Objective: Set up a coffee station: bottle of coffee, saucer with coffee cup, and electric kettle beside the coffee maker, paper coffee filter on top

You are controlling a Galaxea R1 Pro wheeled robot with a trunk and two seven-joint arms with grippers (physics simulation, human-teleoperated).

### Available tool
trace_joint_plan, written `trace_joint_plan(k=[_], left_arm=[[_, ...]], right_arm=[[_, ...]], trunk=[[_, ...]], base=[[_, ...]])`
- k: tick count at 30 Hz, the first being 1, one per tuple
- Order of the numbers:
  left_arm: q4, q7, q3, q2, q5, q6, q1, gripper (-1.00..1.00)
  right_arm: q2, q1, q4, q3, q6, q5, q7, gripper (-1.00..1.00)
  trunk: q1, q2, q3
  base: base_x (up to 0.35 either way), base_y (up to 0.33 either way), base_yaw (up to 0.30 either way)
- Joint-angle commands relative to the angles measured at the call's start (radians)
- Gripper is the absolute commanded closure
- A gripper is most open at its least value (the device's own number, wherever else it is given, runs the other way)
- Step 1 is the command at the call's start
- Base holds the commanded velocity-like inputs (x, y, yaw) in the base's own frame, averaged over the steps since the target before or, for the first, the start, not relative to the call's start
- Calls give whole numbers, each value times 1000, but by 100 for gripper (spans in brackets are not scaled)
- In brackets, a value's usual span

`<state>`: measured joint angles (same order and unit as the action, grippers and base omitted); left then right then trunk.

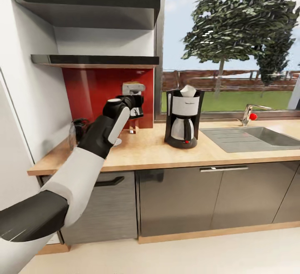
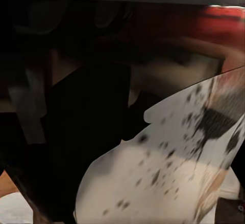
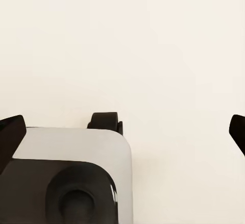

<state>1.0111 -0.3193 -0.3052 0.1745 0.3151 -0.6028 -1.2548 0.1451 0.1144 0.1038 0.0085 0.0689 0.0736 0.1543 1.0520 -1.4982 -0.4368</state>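
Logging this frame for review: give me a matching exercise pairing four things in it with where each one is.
Things:
1. coffee maker
2. paper coffee filter
3. electric kettle
4. tap

Places:
A. behind the sink
B. at the countertop's left end, by the wall
C. on the countertop, just left of the sink
D. on top of the coffee maker

Pairs: 1-C, 2-D, 3-B, 4-A
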Motion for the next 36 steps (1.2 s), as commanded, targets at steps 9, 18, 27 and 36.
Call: trace_joint_plan(k=[9,18,27,36], left_arm=[[-47,-9,-5,0,6,134,116,100],[-129,-8,-7,0,5,199,126,100],[-138,-8,-8,0,5,201,126,100],[-151,-9,-9,0,5,202,126,100]], right_arm=[[1,1,-1,1,3,8,4,-100],[1,1,-1,2,3,8,4,-100],[1,1,-1,2,3,8,4,-100],[1,0,-1,3,3,8,4,-100]], trunk=[[0,-1,-1],[0,-1,-1],[0,-1,-1],[0,-1,-1]], base=[[0,-10,0],[54,-102,0],[119,-90,0],[172,-14,0]])
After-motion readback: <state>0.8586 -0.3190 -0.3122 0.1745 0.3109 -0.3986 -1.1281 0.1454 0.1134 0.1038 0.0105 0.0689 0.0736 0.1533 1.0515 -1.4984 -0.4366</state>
